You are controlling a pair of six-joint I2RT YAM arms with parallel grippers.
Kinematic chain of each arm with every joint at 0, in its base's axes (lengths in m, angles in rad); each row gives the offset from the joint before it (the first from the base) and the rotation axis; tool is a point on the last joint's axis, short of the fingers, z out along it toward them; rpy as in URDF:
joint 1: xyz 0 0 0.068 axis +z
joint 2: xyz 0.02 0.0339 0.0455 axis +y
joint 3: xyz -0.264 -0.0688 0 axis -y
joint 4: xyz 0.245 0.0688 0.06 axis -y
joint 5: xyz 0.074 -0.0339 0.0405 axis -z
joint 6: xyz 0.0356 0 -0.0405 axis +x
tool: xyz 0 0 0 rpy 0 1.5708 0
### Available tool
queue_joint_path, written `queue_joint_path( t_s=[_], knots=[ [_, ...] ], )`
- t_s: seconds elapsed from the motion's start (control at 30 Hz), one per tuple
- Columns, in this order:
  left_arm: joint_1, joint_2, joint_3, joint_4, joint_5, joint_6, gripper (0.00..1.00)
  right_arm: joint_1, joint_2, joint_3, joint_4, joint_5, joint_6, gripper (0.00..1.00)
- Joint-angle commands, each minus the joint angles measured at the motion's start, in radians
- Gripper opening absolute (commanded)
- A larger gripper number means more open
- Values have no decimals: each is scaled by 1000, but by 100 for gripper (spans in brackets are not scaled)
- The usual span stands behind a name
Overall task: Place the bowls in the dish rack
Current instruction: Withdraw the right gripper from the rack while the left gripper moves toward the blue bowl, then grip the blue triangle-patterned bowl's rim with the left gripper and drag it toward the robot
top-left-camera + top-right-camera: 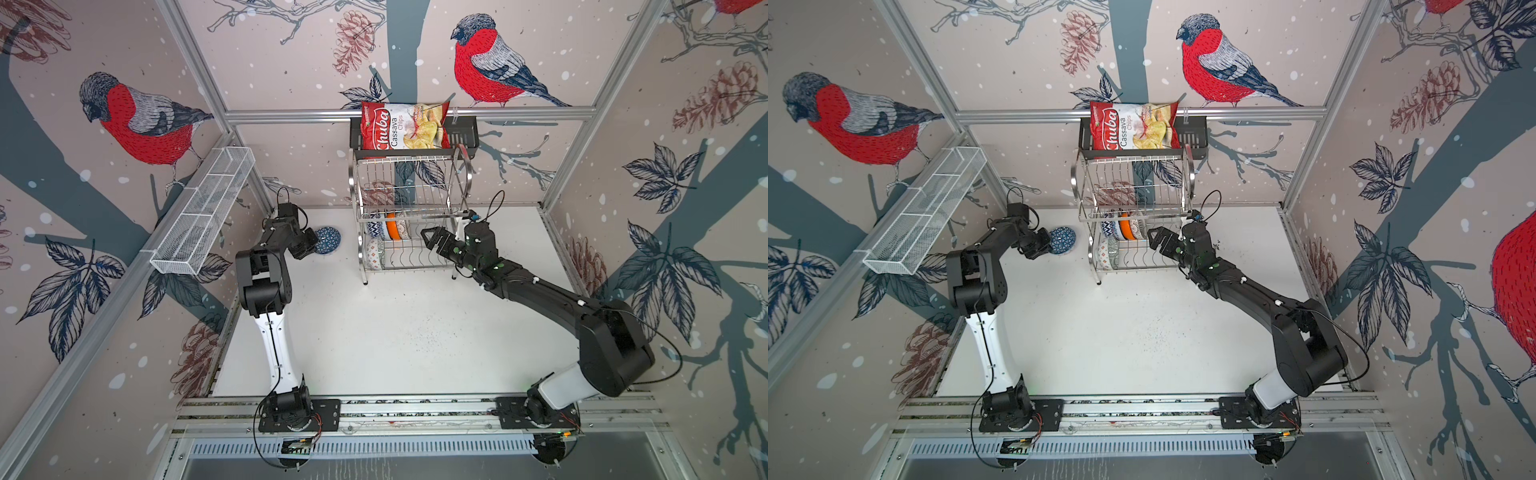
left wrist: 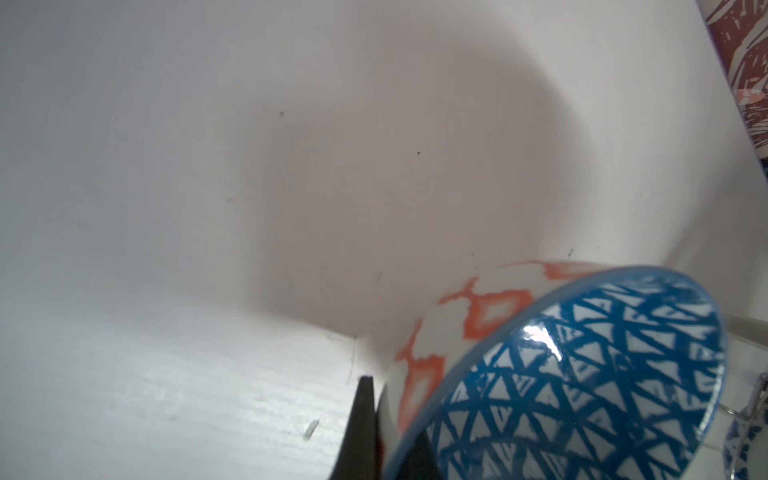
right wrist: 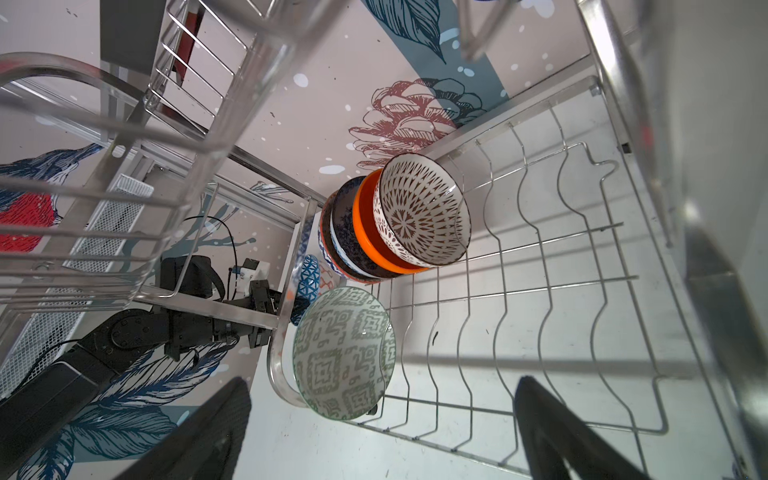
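Steel wires of the dish rack (image 1: pixel 411 195) cross in front of its load in both top views. On the lower tier only slivers show of the orange bowl (image 1: pixel 390 226) and its patterned neighbours, all on edge, with the grey-green bowl (image 1: pixel 374 254) in front of them. Left of the rack, over the white bench (image 1: pixel 395 332), the left gripper (image 1: pixel 309 246) meets the blue-triangle bowl (image 1: pixel 329 240), but its own body hides its fingertips. The right gripper (image 1: pixel 430 241) sits at the rack's right side, level with the lower tier, spread wide and empty.

From the left wrist, the blue-triangle bowl (image 2: pixel 561 374) is tilted and cut off by the frame edge. One black finger (image 2: pixel 361 419) lies against its orange-diamond outer wall and a dark shape presses inside the rim, so the gripper is clamped on the rim. Whether the bowl touches the bench cannot be told.

From the right wrist, the brown-on-white bowl (image 3: pixel 419 212), the orange bowl (image 3: pixel 368 224) and the dark blue bowl (image 3: pixel 347 232) nest together on edge. A fourth behind them is mostly hidden. The grey-green bowl (image 3: pixel 343 353) stands apart. Blurred fingers (image 3: pixel 216 432) are cut off at the edge, far apart. The rack's side tube partly covers the blue-triangle bowl (image 3: pixel 309 282).
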Motion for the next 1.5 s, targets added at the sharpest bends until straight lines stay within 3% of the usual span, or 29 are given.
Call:
queue_joint_path(
  t_s=[0.0, 0.27, 0.63, 0.9, 1.13, 1.47],
  knots=[
    [0, -26, -15, -42, -34, 21, 0, -1, -3, 2, -17, -24, -8, 100],
    [-4, -177, -147, -34, -20, 18, 0, 11, -93, -80, -29, -23, -20, 100],
    [-50, -603, -595, 40, 81, 8, 0, 41, -162, -126, -109, -8, -126, 100],
    [-101, -901, -885, 115, 173, -70, 0, 74, -174, -166, -108, 37, -81, 100],
    [-222, -1020, -996, 166, 207, -122, 0, 158, -205, -191, -141, 185, 26, 100],
    [-422, -1081, -1085, 270, 148, -256, 0, 285, -337, -254, -282, 370, 187, 100]
  ],
)
